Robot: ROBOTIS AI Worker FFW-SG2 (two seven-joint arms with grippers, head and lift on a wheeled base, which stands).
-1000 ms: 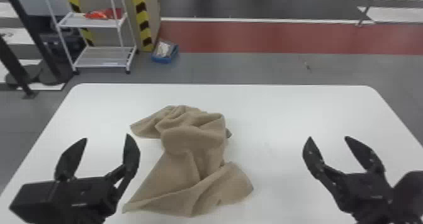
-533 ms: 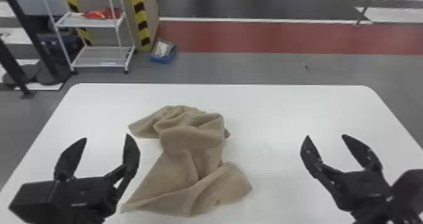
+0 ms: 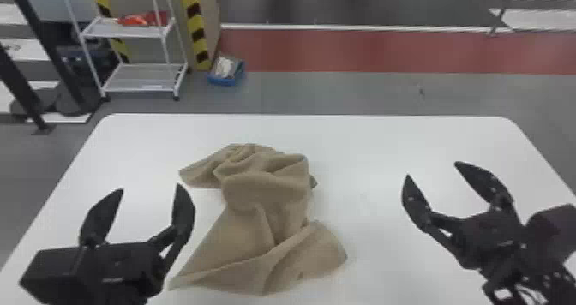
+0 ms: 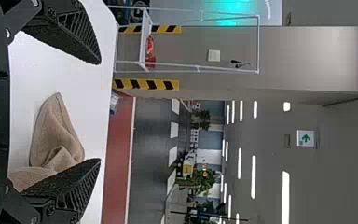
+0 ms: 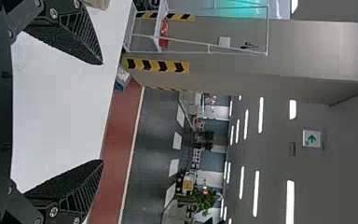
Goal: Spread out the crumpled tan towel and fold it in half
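We have a white table (image 3: 385, 145) before us, its top smooth and its far corners rounded. On it lies the towel (image 3: 265, 197), crumpled, a little left of the middle. We see its folds bunched up toward the table's far side, with a thin flap reaching out to the left; toward us it spreads wider and flatter, one fold running aslant. At its right side pokes a small darker bit, perhaps a corner of the cloth.
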